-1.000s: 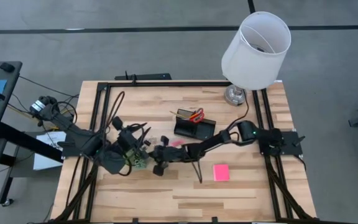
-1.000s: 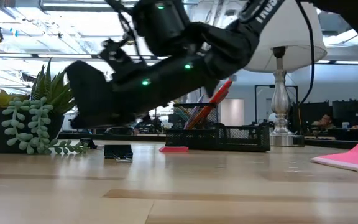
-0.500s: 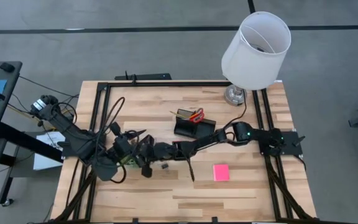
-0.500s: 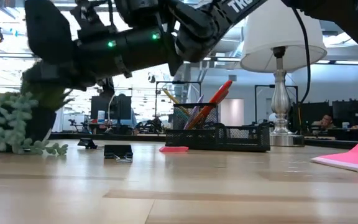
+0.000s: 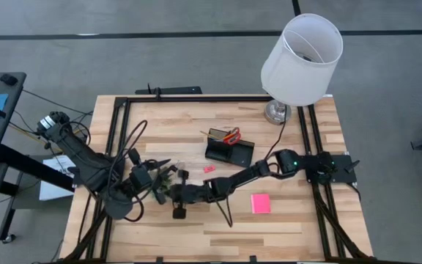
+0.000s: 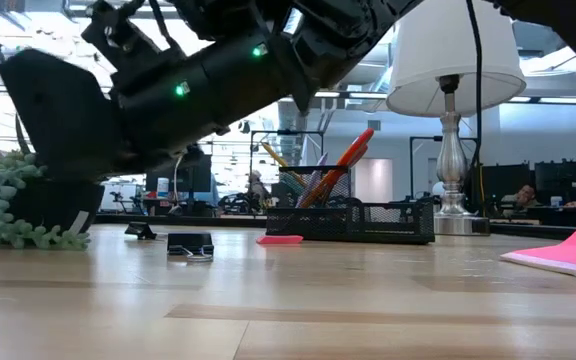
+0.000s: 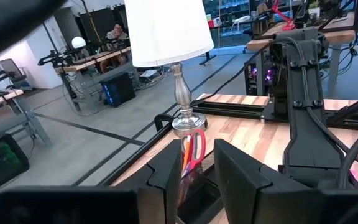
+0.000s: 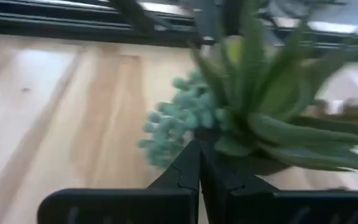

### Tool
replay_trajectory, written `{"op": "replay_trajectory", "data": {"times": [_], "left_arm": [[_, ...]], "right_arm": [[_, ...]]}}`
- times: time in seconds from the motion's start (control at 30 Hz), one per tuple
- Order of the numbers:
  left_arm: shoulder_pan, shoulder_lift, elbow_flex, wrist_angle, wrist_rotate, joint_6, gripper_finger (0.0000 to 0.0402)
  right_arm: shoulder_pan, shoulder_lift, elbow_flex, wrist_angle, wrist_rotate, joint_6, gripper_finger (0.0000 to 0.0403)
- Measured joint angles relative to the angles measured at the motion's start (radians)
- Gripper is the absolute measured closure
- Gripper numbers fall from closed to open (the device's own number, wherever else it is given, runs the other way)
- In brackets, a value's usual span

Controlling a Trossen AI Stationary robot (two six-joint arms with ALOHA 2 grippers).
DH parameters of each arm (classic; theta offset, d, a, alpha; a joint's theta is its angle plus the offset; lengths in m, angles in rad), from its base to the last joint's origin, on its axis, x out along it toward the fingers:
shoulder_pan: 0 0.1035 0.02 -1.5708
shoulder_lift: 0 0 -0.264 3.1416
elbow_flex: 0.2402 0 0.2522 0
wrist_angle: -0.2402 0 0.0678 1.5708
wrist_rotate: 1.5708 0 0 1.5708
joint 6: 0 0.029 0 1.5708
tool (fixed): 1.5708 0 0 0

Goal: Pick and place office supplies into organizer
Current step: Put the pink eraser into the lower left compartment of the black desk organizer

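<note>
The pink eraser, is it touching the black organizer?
Apart. The high view shows bare table between the pink eraser and the organizer; the low view doesn't show the gap.

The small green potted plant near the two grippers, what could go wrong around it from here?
1. The right gripper, shut and empty, points at the small green potted plant from close by; pushing on could tip it.
2. Both arms crowd the same patch of the wooden table; the left gripper could collide with the right arm.
3. The small black binder clip lies under the arms and could be knocked away.

Wooden table (image 5: 284, 227): organizer (image 5: 229, 152), sticky pad (image 5: 261, 203)
</note>
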Motion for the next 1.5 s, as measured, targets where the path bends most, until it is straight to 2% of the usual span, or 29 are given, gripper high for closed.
{"op": "replay_trajectory", "data": {"times": [0.07,0.23,0.37,0.57,0.67,0.8,1.03,1.2,1.4,1.5], "left_arm": [[-0.002,0.000,0.000,0.000,0.000,-0.001,0.0315],[-0.001,0.000,0.000,0.000,0.000,-0.003,0.0315],[-0.001,0.000,0.000,0.000,-0.002,0.004,0.0315],[-0.001,0.000,0.000,0.000,-0.013,0.050,0.0315],[-0.001,0.000,0.000,0.000,-0.014,0.054,0.0315],[-0.001,0.000,0.000,0.000,-0.015,0.035,0.0315],[0.000,0.001,-0.027,0.000,0.050,-0.071,0.0315],[0.001,0.001,-0.061,-0.006,0.079,-0.223,0.0315],[0.021,0.002,-0.061,-0.020,0.230,-0.381,0.0315],[0.041,0.033,-0.061,-0.018,0.253,-0.428,0.0315]], "right_arm": [[-0.003,0.000,0.000,0.003,0.036,-0.004,0.0403],[-0.044,-0.001,0.000,-0.062,0.031,0.062,0.0403],[-0.088,-0.001,0.000,-0.032,0.015,0.074,0.0403],[-0.149,-0.001,0.000,0.103,-0.106,0.076,0.0403],[-0.163,-0.001,0.000,0.162,-0.116,0.076,0.0403],[-0.170,-0.001,0.000,0.132,-0.118,0.075,0.0403],[-0.152,-0.052,-0.002,-0.180,-0.026,0.039,0.0403],[-0.107,-0.184,0.000,-0.475,0.021,-0.018,0.0403],[-0.031,-0.391,-0.001,-0.936,0.023,-0.025,0.0403],[0.025,-0.494,0.001,-1.112,0.022,0.001,0.0403]]}}
